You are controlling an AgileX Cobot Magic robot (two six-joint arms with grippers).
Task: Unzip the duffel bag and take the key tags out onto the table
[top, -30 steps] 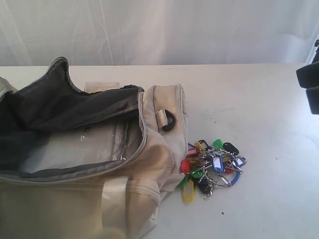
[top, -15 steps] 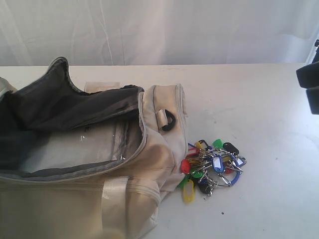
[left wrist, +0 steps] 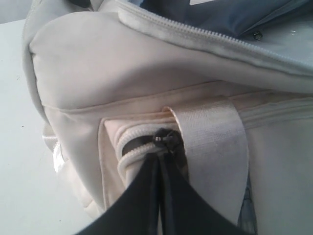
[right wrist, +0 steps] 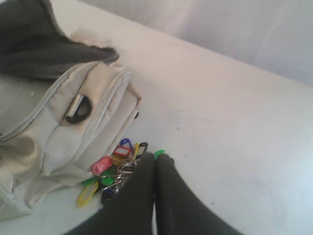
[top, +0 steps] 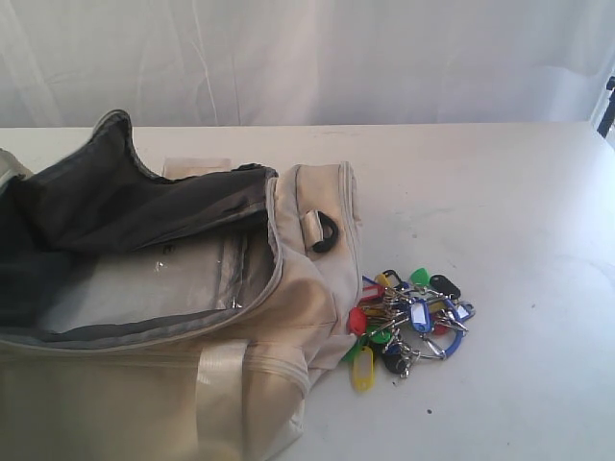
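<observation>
Bright plastic on metal rings: the key tags [top: 408, 322] lie on the counter [top: 519, 240], right against the unzipped duffel bag [top: 288, 317]. They look light, loose and slippery, so I'd pinch the ring cluster. The right hand [right wrist: 155, 164] is off to the side of them, closed and empty. The left hand [left wrist: 160, 147] is closed at a zipper slider [left wrist: 164, 138]; I can't tell if it grips it.

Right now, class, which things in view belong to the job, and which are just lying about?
Belong to the job:
duffel bag, lying open
key tags, out beside it
table

Just there:
white curtain at the back
flat beige piece behind the bag
</observation>
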